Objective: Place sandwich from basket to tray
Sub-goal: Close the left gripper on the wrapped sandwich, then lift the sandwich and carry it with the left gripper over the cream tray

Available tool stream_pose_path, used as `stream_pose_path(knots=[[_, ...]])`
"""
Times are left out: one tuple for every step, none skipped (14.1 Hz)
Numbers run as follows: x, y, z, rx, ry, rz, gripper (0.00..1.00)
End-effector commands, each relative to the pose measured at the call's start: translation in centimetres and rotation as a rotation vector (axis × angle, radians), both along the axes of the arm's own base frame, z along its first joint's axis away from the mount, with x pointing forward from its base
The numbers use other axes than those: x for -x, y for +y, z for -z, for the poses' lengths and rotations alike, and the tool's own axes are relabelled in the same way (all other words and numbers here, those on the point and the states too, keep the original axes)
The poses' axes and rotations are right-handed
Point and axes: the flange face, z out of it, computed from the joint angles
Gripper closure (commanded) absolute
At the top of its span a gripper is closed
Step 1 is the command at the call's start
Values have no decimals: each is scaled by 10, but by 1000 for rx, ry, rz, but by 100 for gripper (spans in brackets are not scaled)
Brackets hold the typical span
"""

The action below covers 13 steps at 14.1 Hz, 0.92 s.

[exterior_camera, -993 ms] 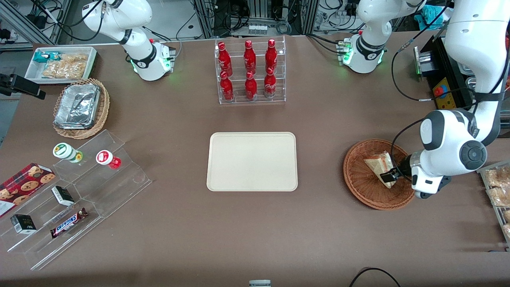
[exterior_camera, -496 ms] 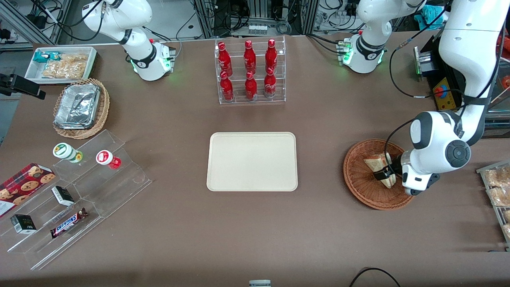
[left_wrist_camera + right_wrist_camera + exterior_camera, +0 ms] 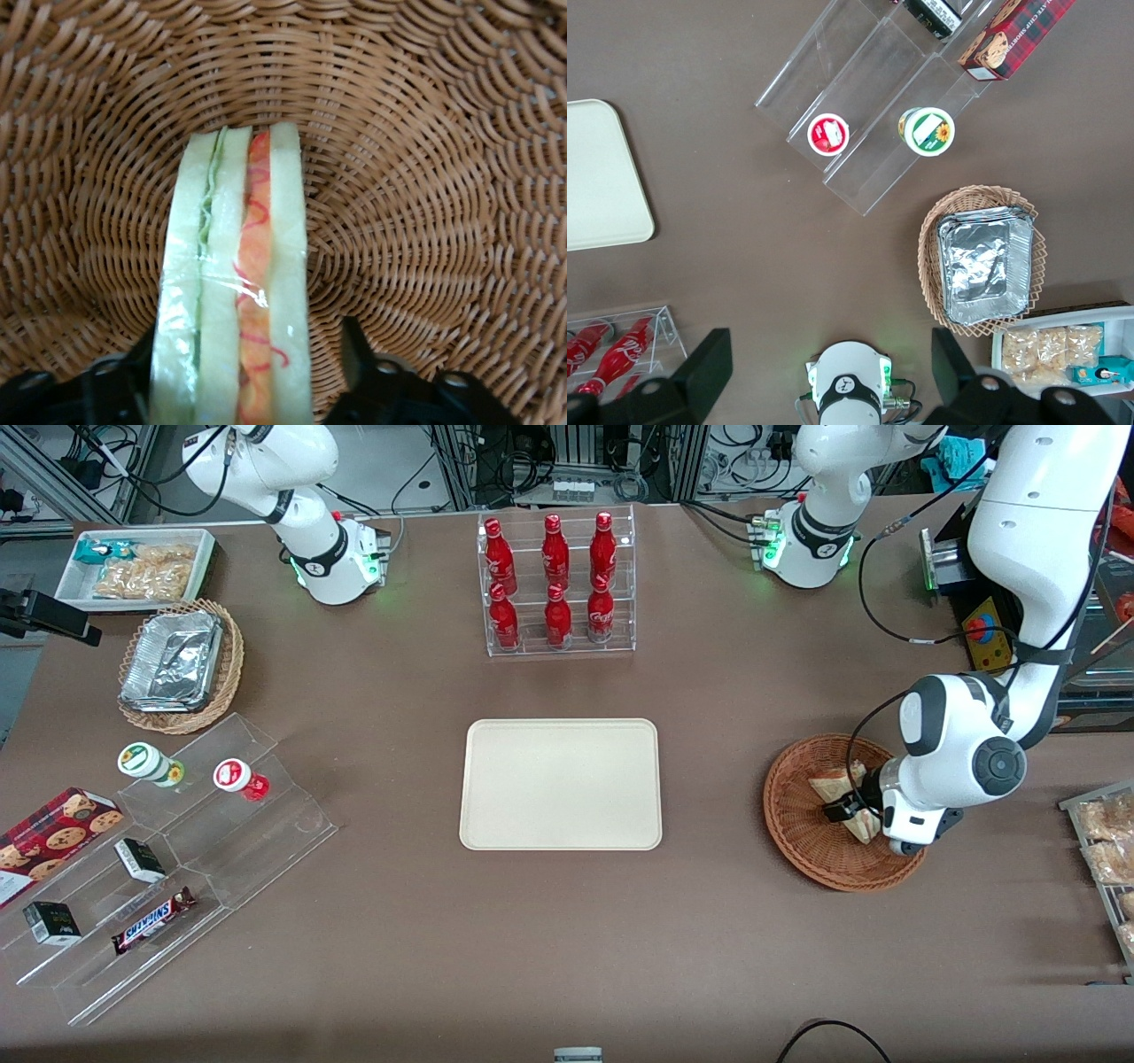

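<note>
Over the last second the gripper (image 3: 849, 812) has come down into the basket (image 3: 797, 841) and now straddles the sandwich (image 3: 831, 786), ready for the grasp. The wrist view alone shows spread fingers (image 3: 359, 350) flanking its cut edge (image 3: 235, 292); the tray (image 3: 561, 784) waits bare

Brown table (image 3: 726, 921) under even light; metal racks (image 3: 576, 460) and tangled cables (image 3: 425, 469) above it
</note>
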Motion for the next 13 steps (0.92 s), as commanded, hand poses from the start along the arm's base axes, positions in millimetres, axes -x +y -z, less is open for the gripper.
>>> stream_pose_path(knots=[[1, -3, -3, 4, -11, -16, 79], [0, -2, -6, 4, -15, -11, 84], [-1, -2, -8, 4, -17, -4, 84], [-1, -2, -11, 2, -21, 4, 84], [-3, -1, -19, -2, -32, 25, 84], [-10, -4, -34, -2, -57, 53, 84], [-16, -22, -52, 2, -68, 101, 85], [-24, -37, -65, -2, -64, 132, 85], [-32, -58, -82, -7, -68, 172, 85], [-38, -77, -97, -22, -75, 216, 84], [-42, -101, -111, -30, -83, 252, 84], [-41, -124, -121, -32, -76, 289, 84], [-37, -155, -131, -23, -83, 328, 84]])
